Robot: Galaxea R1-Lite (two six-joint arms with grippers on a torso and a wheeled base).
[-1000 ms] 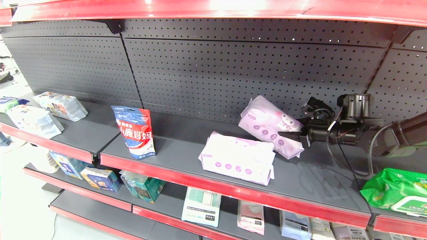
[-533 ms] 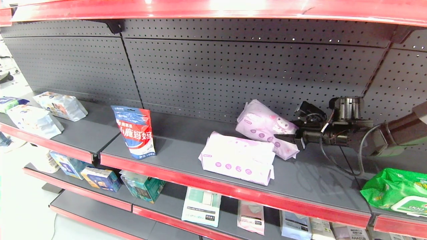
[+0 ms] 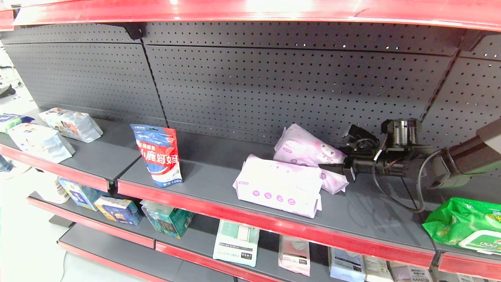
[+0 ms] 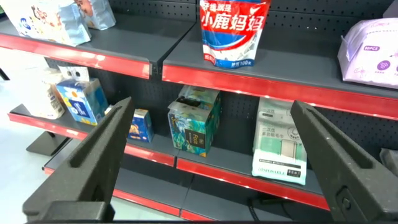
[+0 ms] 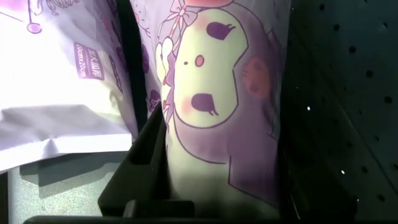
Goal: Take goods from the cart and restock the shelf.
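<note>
Grey shelf [image 3: 364,211] boards with red front edges are running along a dark pegboard wall. On the middle board, right of centre, a pink cartoon-printed pack [image 3: 309,150] is sitting tilted, with its left end raised toward the pegboard. The right gripper [image 3: 332,168] is reaching in from the right and pinching the pack's right end, one finger pressing on each face. Just in front of it, a flat pink-and-white pack [image 3: 280,186] is lying near the red edge. Farther left a red-and-blue pouch [image 3: 158,154] is standing upright, and at the far right a green pack [image 3: 462,225] is lying on the neighbouring board. The left gripper [image 4: 214,155] is hanging in front of the lower shelves, fingers spread wide and holding nothing, with a teal box [image 4: 194,121] sitting beyond it.
</note>
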